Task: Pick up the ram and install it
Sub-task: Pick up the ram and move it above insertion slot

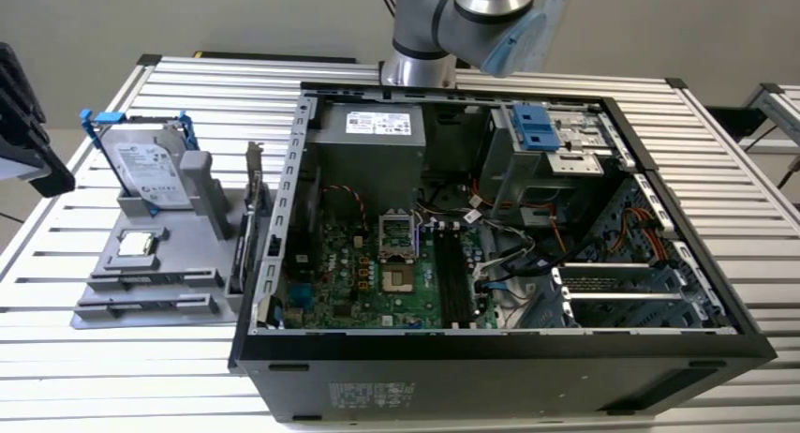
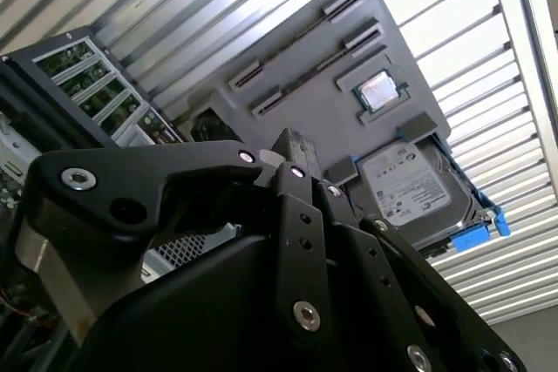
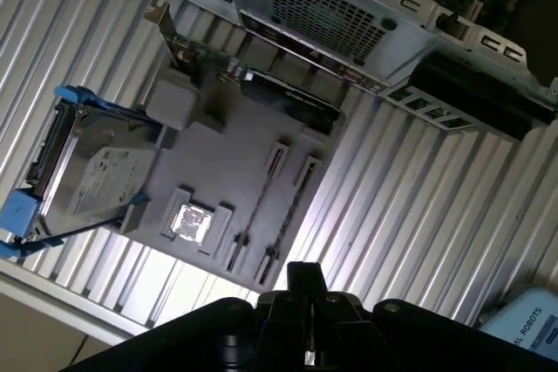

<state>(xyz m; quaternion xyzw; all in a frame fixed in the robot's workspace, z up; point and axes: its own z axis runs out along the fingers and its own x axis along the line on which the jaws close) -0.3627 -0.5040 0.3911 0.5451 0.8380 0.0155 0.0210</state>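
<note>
Gripper (image 3: 305, 278) looks closed w/ nothing seen betw. its tips, black body in both wrist views (image 2: 283, 150), up high over grey tray (image 1: 175, 260); arm (image 1: 437, 30) enters at top of exterior view, behind open PC case (image 1: 500, 344). Ram (image 1: 156, 279) appears to be the thin dark strip sitting edge-up in a long clip holder on tray, just beside processor chip (image 1: 135, 245) on the side away from the drive; seen as a fine dark line in first wrist view (image 3: 256, 205); second similar holder (image 1: 140, 306) next to it, can't tell what it carries. Hard drive (image 1: 148, 171) in blue frame stands tilted at tray's far end. Expansion card (image 1: 257, 217) upright betw. tray and case wall. Inside case: green motherboard (image 1: 362, 274), black memory slots (image 1: 452, 278) near its middle, on exterior view's right of CPU socket. All on slatted metal table (image 1: 125, 377)
</note>
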